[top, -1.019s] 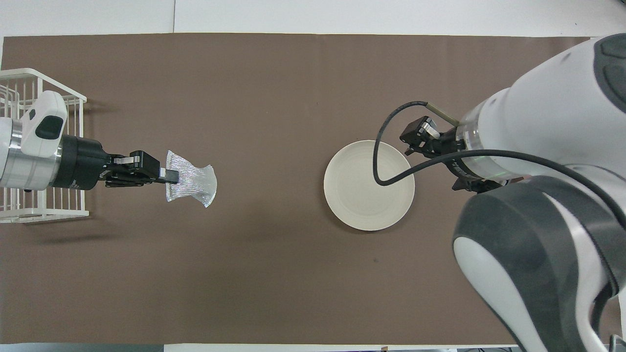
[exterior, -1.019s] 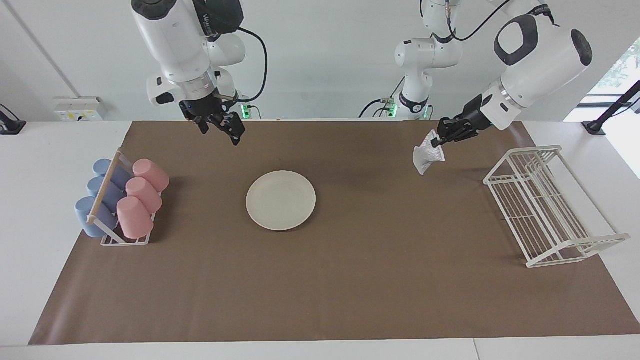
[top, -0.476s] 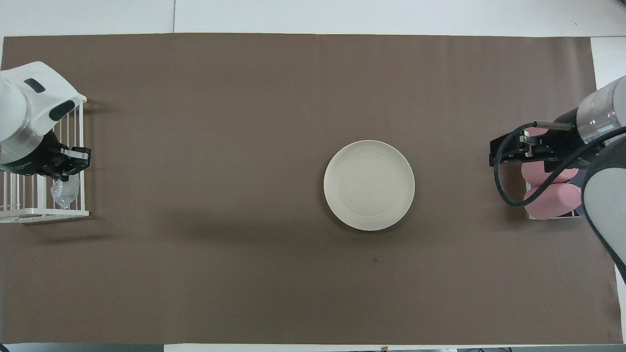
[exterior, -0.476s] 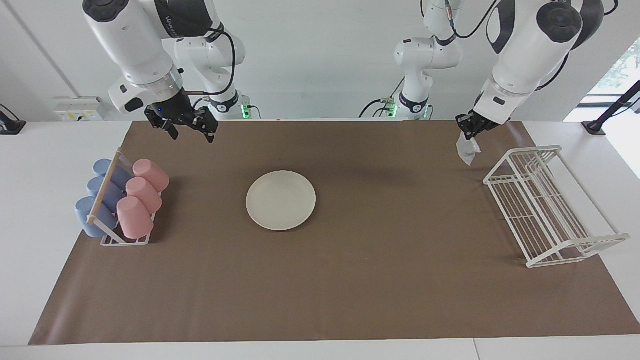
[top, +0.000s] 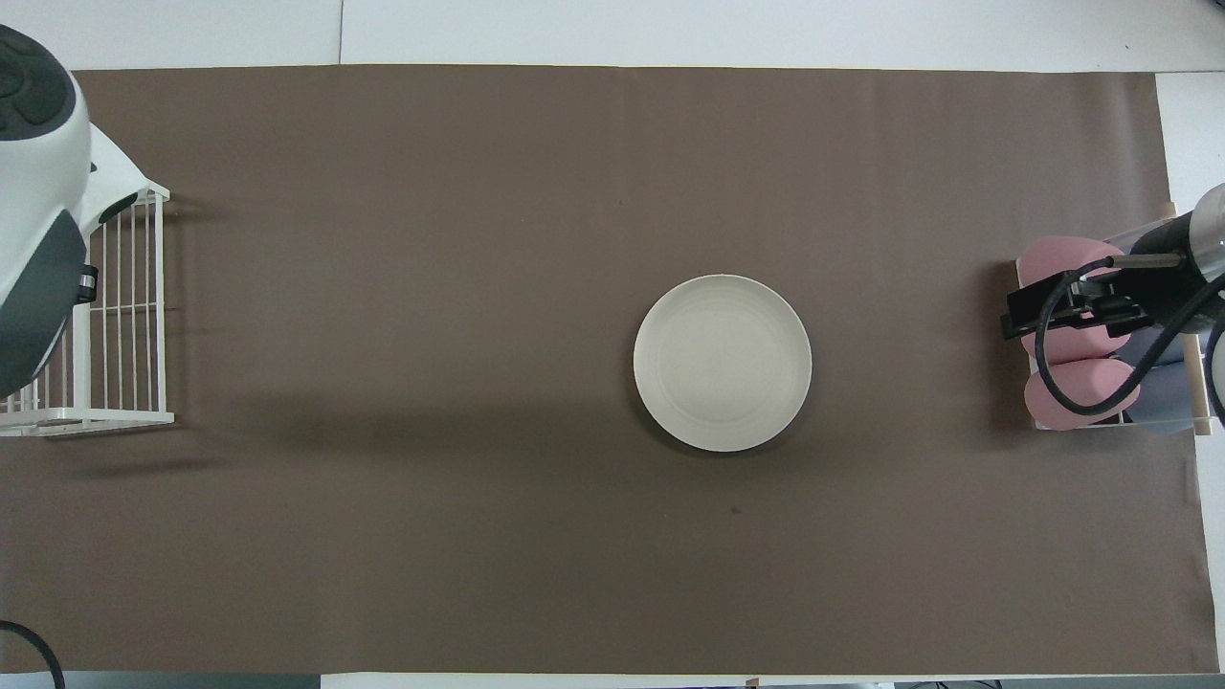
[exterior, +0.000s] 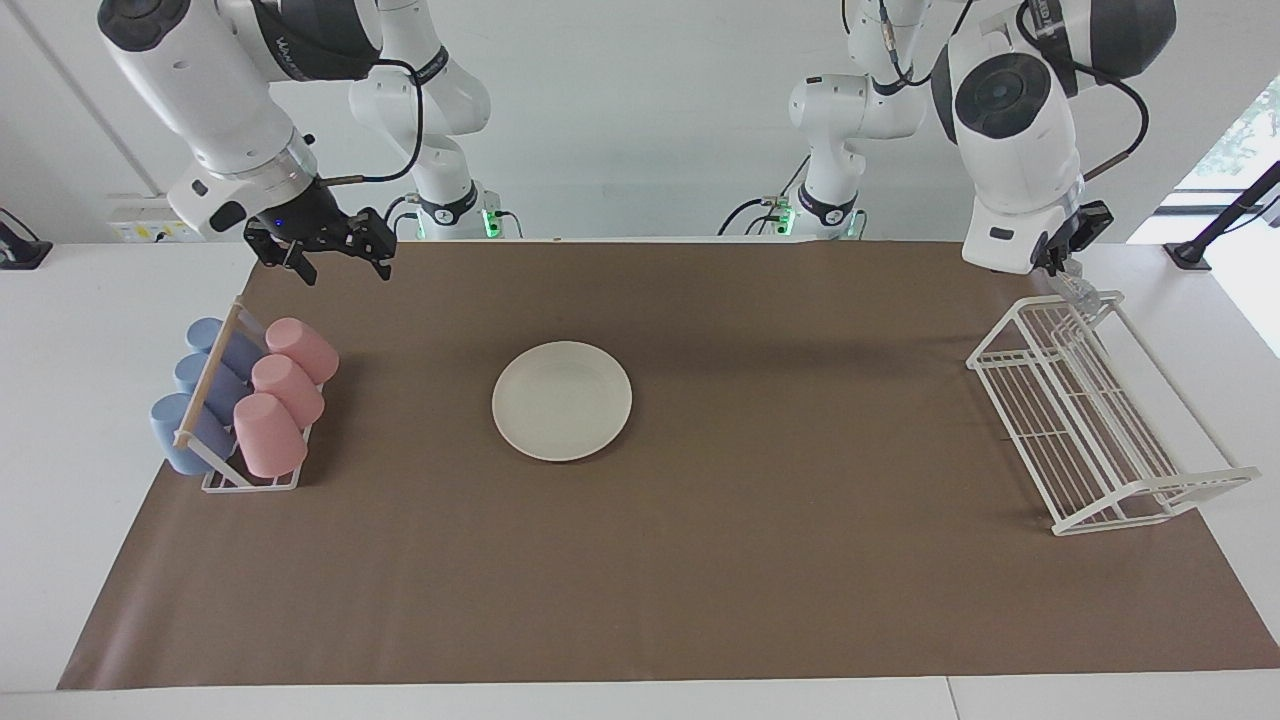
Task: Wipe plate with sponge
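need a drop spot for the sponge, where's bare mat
Bare mat lies between the plate and the wire rack, and along the edge farthest from the robots. It is tighter between the plate and the cup rack.

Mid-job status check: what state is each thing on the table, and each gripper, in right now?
Plate: flat on the mat, nothing touching it.
Sponge: barely visible at the left gripper; whether it is gripped is unclear.
Left gripper: raised over the wire rack's end nearer the robots.
Right gripper: fingers open, holding nothing, raised near the cup rack.
Cups: six, lying tilted in the cup rack.
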Available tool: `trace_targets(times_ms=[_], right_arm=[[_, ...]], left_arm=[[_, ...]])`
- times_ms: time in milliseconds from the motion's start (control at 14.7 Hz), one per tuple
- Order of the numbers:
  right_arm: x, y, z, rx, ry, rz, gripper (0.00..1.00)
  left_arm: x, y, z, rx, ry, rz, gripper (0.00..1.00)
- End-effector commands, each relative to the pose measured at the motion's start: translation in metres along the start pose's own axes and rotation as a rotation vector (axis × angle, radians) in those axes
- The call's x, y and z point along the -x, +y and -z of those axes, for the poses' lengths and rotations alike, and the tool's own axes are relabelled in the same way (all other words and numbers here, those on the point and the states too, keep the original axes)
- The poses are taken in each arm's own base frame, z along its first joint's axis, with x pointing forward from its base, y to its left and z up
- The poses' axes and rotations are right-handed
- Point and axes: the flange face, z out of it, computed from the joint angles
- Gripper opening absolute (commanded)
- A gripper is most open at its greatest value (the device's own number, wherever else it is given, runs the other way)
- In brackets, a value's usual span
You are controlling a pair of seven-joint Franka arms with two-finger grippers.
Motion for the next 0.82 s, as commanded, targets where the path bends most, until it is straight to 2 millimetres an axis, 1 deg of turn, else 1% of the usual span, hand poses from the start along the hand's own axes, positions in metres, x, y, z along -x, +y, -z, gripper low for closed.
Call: trace_targets(times_ms=[0, 68, 136, 204, 272, 340, 408, 476, 543, 611, 679, 747], right_arm=[[0.008, -0.003, 0.009, 0.004, 0.015, 0.017, 1.0], [0.007, -0.002, 0.008, 0.003, 0.014, 0.007, 1.0], [0.006, 0.0, 0.005, 0.003, 0.008, -0.002, 1.0], [0.008, 0.003, 0.002, 0.002, -0.001, -0.015, 1.0], [0.008, -0.005, 0.002, 0.003, -0.002, 0.0, 1.0], [0.006, 0.001, 0.004, 0.001, 0.008, -0.008, 1.0], [0.006, 0.006, 0.004, 0.001, 0.01, -0.011, 1.0], [0.006, 0.01, 0.003, 0.001, 0.013, -0.011, 1.0], [0.006, 0.01, 0.001, 0.003, 0.012, -0.004, 1.0], [0.004, 0.011, 0.003, 0.012, 0.026, -0.005, 1.0], [0.006, 0.014, 0.007, 0.044, 0.033, -0.008, 1.0], [0.009, 0.016, 0.01, 0.057, 0.036, -0.009, 1.0]], left_arm=[[-0.035, 0.019, -0.026, -0.133, 0.032, -0.047, 0.0], [-0.045, 0.024, -0.04, -0.179, 0.049, -0.071, 0.0], [-0.051, 0.029, -0.055, -0.201, 0.048, -0.093, 0.0], [-0.056, 0.039, -0.07, -0.223, 0.051, -0.133, 0.0], [-0.061, 0.051, -0.083, -0.258, 0.052, -0.169, 0.0], [-0.066, 0.061, -0.093, -0.285, 0.047, -0.193, 0.0], [-0.068, 0.063, -0.097, -0.284, 0.048, -0.197, 0.0], [-0.071, 0.058, -0.11, -0.278, 0.043, -0.191, 0.0], [-0.073, 0.061, -0.114, -0.266, 0.057, -0.184, 0.0], [-0.074, 0.061, -0.119, -0.254, 0.079, -0.131, 0.0], [-0.074, 0.063, -0.129, -0.245, 0.084, -0.107, 0.0], [-0.071, 0.068, -0.133, -0.242, 0.084, -0.112, 0.0]])
